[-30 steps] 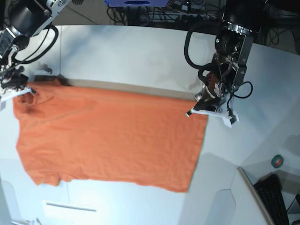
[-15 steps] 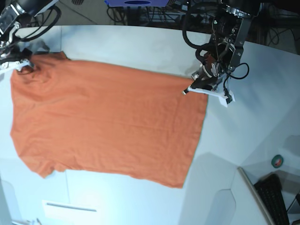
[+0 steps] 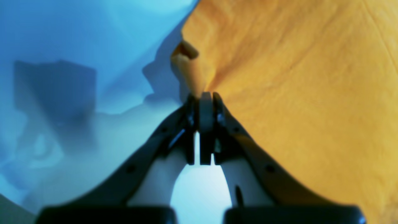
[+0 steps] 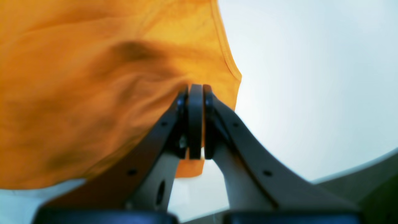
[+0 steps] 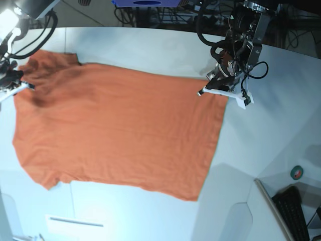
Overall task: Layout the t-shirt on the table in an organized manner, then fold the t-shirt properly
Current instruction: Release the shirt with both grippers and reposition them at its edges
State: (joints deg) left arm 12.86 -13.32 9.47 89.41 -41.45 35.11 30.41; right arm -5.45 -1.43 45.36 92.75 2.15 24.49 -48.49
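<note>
The orange t-shirt is spread wide on the white table, its lower part toward the front. My left gripper is on the right in the base view and is shut on the shirt's upper right corner; the left wrist view shows its jaws pinching a bunched fold of orange cloth. My right gripper is at the far left and is shut and empty above the shirt's upper left part; the right wrist view shows its jaws shut on nothing above the cloth near a hemmed edge. The collar tag is hidden.
A dark keyboard and a small round green and red object lie at the lower right, off the table. Cables and dark equipment run along the far edge. A thin dark line marks the table front.
Both grippers have pulled the shirt toward the far side of the table. The cloth has kept its wide spread. Only the left stays shut on it.
</note>
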